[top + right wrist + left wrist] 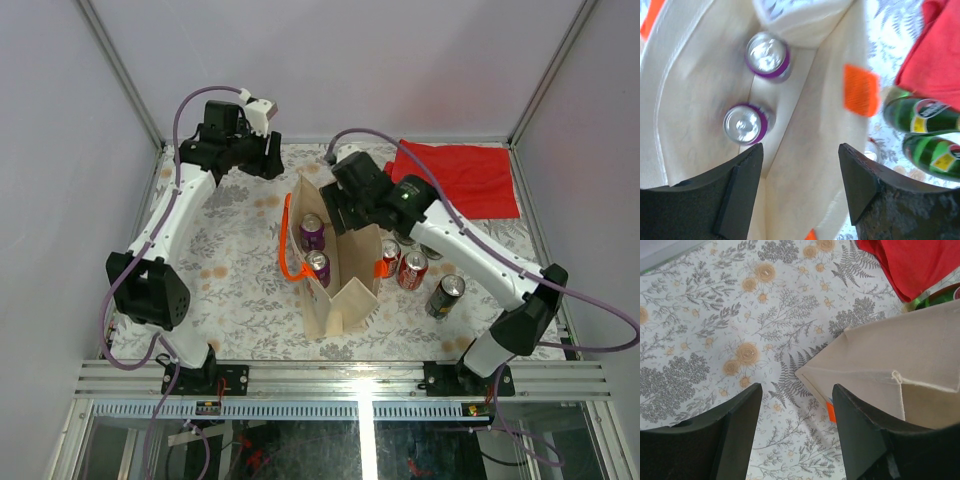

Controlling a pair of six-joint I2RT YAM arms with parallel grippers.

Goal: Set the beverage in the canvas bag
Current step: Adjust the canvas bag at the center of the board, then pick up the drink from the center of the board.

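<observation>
The beige canvas bag [340, 290] with orange handles [287, 250] stands open mid-table. Two purple beverage cans [312, 232] [318, 264] stand inside it; the right wrist view shows them from above [767, 55] [745, 124]. My right gripper [345, 215] hovers over the bag's far right side, open and empty [800, 147], its fingers astride the bag's right wall [810, 165]. My left gripper [265, 155] is open and empty [797, 390] above the floral cloth, just beyond the bag's far corner [890, 355].
Two red cans [412, 270] [390, 252] and a dark can [446, 296] stand right of the bag. Two green bottles [920, 117] [940, 155] stand beside the bag. A flat red cloth [460, 175] lies at the back right. Enclosure walls surround the table.
</observation>
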